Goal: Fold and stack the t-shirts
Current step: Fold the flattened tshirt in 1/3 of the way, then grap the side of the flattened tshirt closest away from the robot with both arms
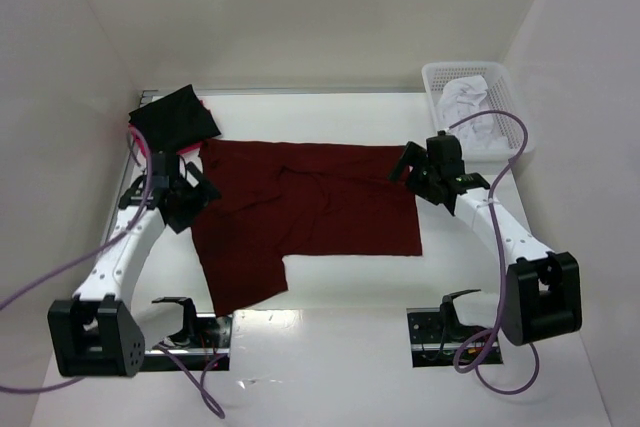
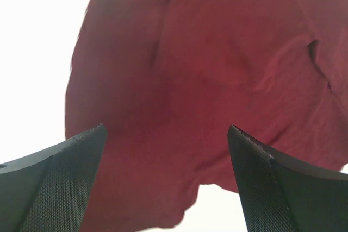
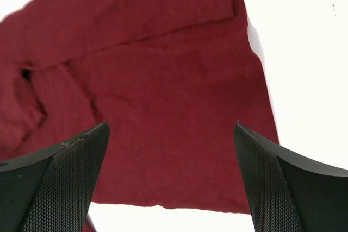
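Two grippers, both spread wide and holding nothing. My left gripper [image 2: 166, 129] hangs over the left edge of the large dark maroon cloth t-shirt [image 1: 310, 212], my right gripper [image 3: 171, 126] over its right edge. The shirt lies rumpled mid-table, one flap reaching near-left.

My worry is that where the cloth lies doubled a pinch may catch only the top layer, and uneven lifts would skew the fold.

Far left, a folded black cloth shirt [image 1: 175, 115] lies on a bright pink one [image 1: 137, 139]. Far right, the white plastic lattice basket [image 1: 460, 67] holds crumpled white cloth [image 1: 468, 102].
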Motion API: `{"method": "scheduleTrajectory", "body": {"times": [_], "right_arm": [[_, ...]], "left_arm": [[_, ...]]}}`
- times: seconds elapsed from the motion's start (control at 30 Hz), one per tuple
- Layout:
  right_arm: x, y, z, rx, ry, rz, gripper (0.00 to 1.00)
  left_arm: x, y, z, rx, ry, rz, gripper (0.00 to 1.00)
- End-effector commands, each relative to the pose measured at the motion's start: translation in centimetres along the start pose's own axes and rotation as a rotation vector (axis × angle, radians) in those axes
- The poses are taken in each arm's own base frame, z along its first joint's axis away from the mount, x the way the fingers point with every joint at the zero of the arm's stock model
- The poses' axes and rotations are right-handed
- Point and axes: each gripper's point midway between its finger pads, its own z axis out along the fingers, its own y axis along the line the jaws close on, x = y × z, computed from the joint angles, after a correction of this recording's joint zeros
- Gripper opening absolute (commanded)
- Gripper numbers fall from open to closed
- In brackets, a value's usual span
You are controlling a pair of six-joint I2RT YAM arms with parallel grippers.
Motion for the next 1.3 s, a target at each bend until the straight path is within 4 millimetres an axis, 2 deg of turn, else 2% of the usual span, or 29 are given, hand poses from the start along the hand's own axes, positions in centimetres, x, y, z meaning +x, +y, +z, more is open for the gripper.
{"method": "scheduleTrajectory", "body": {"times": [0.0, 0.13, 0.23, 0.33, 0.43, 0.5, 0.6, 0.7, 0.8, 0.9, 0.97, 1.07, 1.27], "right_arm": [[-1.9, 0.6, -0.9, -0.019, -0.087, 0.046, 1.00], [-1.4, -0.3, -0.3, 0.028, -0.072, 0.078, 1.00], [-1.1, -0.9, -0.4, 0.049, -0.082, 0.109, 1.00], [-1.2, -1.2, -0.5, 0.062, -0.094, 0.137, 1.00], [-1.1, -1.7, -1.0, 0.061, -0.109, 0.205, 1.00], [-1.0, -1.4, -1.5, 0.035, -0.112, 0.233, 1.00], [-1.1, -1.6, -2.1, 0.028, -0.129, 0.257, 1.00], [-1.5, -1.6, -2.9, 0.010, -0.155, 0.271, 1.00], [-1.2, -1.8, -2.9, 0.021, -0.143, 0.271, 1.00], [-1.1, -1.8, -2.9, 0.022, -0.143, 0.271, 1.00], [-1.1, -1.8, -2.9, 0.022, -0.143, 0.271, 1.00], [-1.5, -1.6, -3.1, 0.016, -0.149, 0.271, 1.00], [-1.1, -1.8, -3.1, 0.029, -0.134, 0.280, 1.00]], "left_arm": [[0.8, 1.2, -1.9, -0.009, -0.072, -0.243, 1.00], [2.1, 1.9, -2.0, -0.003, -0.070, -0.285, 1.00], [3.7, 3.9, -1.7, -0.079, -0.041, -0.308, 1.00], [4.4, 4.1, -2.0, -0.091, -0.039, -0.349, 1.00], [5.3, 5.7, -1.5, -0.178, -0.021, -0.398, 1.00], [5.5, 6.6, -1.2, -0.228, -0.037, -0.444, 1.00], [7.4, 9.5, -0.6, -0.351, -0.037, -0.554, 1.00], [7.5, 10.3, -0.1, -0.354, -0.088, -0.613, 1.00], [6.8, 10.7, 0.0, -0.345, -0.141, -0.629, 1.00], [7.2, 10.9, 0.6, -0.339, -0.138, -0.631, 1.00], [7.1, 10.5, 0.9, -0.305, -0.140, -0.614, 0.94], [7.3, 10.4, 1.0, -0.290, -0.133, -0.561, 0.90], [7.5, 10.1, 1.1, -0.281, -0.126, -0.541, 0.88]]}}
